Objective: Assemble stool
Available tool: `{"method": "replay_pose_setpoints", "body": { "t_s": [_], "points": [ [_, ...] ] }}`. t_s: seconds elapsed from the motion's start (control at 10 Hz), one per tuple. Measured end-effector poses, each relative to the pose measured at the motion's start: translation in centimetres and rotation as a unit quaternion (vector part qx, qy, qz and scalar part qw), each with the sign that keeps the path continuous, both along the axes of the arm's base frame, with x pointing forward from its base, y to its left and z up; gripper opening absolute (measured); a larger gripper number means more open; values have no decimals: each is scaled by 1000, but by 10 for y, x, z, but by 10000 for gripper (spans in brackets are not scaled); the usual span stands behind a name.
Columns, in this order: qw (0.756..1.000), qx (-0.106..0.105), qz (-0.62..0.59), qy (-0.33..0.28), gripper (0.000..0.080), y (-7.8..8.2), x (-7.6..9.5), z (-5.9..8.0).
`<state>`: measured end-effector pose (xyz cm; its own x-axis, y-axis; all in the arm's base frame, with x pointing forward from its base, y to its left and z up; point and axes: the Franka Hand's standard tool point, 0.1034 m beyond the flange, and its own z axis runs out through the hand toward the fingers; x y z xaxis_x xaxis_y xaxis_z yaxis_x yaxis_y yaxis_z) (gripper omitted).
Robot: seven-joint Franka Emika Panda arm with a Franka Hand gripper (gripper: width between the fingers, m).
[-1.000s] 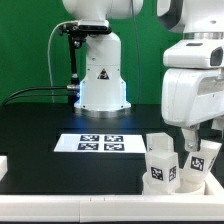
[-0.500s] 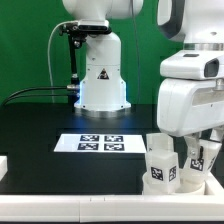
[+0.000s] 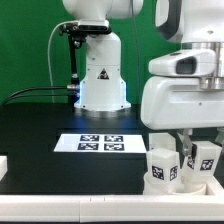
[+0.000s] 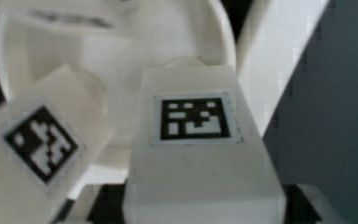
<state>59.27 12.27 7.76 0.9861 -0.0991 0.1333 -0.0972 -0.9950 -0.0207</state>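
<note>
Jaws clamped on one stool leg (image 4: 197, 125) among the cluster of legs (image 3: 180, 160) at the worktop's (image 3: 40, 125) front edge, exterior view's right; grip looks set for screwing it into the seat.

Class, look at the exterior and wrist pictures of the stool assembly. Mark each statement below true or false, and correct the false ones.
1. The marker board lies flat on the black table. True.
2. The white legs stand at the exterior view's left. False: they stand at its right.
3. The tool is shut on a leg. True.
4. The legs carry no tags. False: each shows a black-and-white tag.
</note>
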Motion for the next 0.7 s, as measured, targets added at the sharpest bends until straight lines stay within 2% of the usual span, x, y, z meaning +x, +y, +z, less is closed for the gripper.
{"method": "replay_pose_setpoints", "body": {
  "t_s": [0.1,0.6,0.7],
  "points": [
    [996,20,-92,2,333,-4,0,-1],
    [970,37,-239,11,333,-9,0,-2],
    [933,64,-353,9,333,-13,0,-2]
  ]
}}
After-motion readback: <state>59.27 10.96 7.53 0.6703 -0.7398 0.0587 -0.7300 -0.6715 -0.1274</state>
